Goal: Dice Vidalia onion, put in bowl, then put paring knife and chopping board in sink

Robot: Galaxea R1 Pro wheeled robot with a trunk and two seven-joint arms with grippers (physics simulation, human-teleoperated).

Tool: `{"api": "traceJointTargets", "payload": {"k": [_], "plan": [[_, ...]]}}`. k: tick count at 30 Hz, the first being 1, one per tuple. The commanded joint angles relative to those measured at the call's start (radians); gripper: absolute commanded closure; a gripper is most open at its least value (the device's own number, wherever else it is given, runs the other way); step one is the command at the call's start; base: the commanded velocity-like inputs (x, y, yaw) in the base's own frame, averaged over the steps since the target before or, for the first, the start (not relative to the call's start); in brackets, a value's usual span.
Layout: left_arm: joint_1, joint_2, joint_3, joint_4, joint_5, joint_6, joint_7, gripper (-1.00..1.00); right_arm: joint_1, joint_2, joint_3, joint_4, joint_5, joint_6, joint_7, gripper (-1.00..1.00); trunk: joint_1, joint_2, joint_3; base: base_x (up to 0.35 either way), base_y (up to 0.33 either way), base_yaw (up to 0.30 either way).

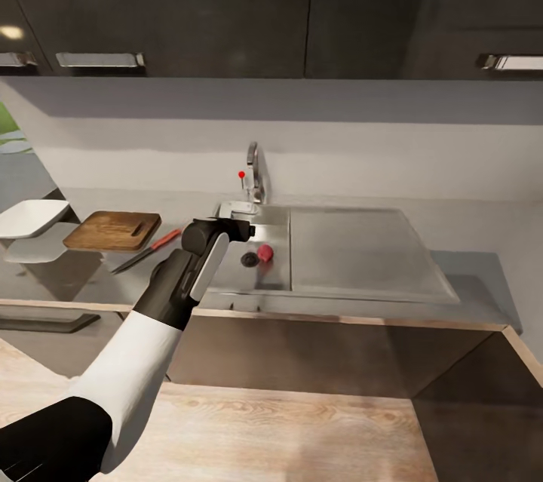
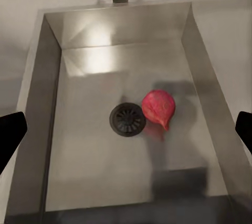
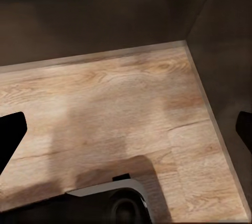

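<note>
From the head camera, the left arm reaches up from the lower left of the frame, and its left gripper [image 1: 243, 228] hangs over the near-left part of the sink [image 1: 275, 282], just left of centre. The Vidalia onion [image 1: 264, 253] lies on the basin floor right beside the round drain [image 1: 249, 259], a little to its right. The chrome tap [image 1: 254, 169] with its red knob stands behind the basin, and the flat drainboard [image 1: 366, 252] spreads to the right. At middle left, the chopping board [image 1: 113, 230] rests on the countertop [image 1: 483, 282], the paring knife [image 1: 147, 250] lying slantwise just off its right edge, red handle toward the sink. The white bowl [image 1: 30, 216] sits at the far left edge.

In the left wrist view, the onion [image 2: 157, 108] sits just right of centre, touching the drain [image 2: 127, 119]. The gripper's dark fingertips [image 2: 10, 137] show at both side edges, spread wide with nothing between them, well above the onion.

In the right wrist view, the right gripper's fingertips [image 3: 10, 134] likewise sit far apart at the two edges, empty, over a pale wooden floor [image 3: 115, 108] beside dark cabinet fronts [image 3: 94, 8].
</note>
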Motion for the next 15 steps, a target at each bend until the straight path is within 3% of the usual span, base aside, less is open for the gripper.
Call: {"api": "traceJointTargets", "payload": {"k": [1,9,15], "plan": [[-0.001,0.000,-0.001,0.000,0.010,0.003,0.009,-1.00,0.000,0.001,-0.002,0.003,0.010,0.000,-0.006,-1.00,0.001,-0.002,-0.002,0.007,-0.004,0.000],[0.000,0.000,-0.001,0.030,0.010,0.002,0.008,-1.00,0.000,0.001,-0.002,0.026,0.010,0.000,-0.006,-1.00,0.001,-0.002,-0.013,0.011,-0.001,0.000],[0.000,0.000,-0.002,0.051,0.010,0.002,0.006,-1.00,0.000,0.001,-0.002,0.030,0.010,0.000,-0.006,-1.00,0.001,-0.002,-0.023,0.179,-0.038,0.000]]}}
